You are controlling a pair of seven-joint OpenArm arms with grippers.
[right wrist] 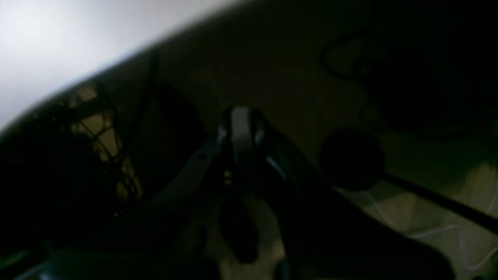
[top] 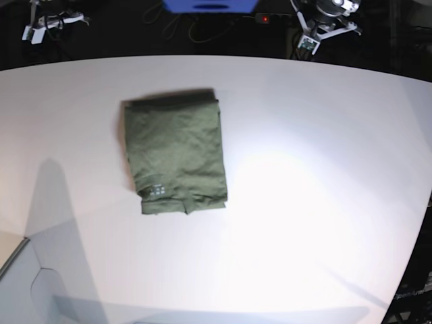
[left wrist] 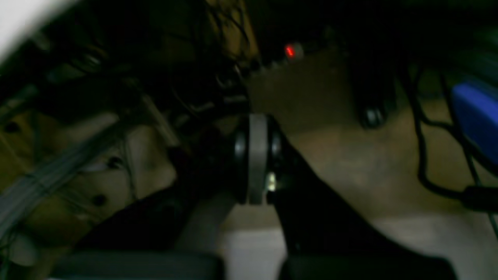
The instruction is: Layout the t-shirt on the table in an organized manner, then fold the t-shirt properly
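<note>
The shirt [top: 175, 152] lies folded into a neat rectangle left of centre on the table [top: 310, 175], judged finished — no arm is over it. Both wrist views look below the table edge: the left gripper [left wrist: 257, 155] and right gripper [right wrist: 240, 134] are clenched on nothing — parked. Only the base view shows the shirt.
</note>
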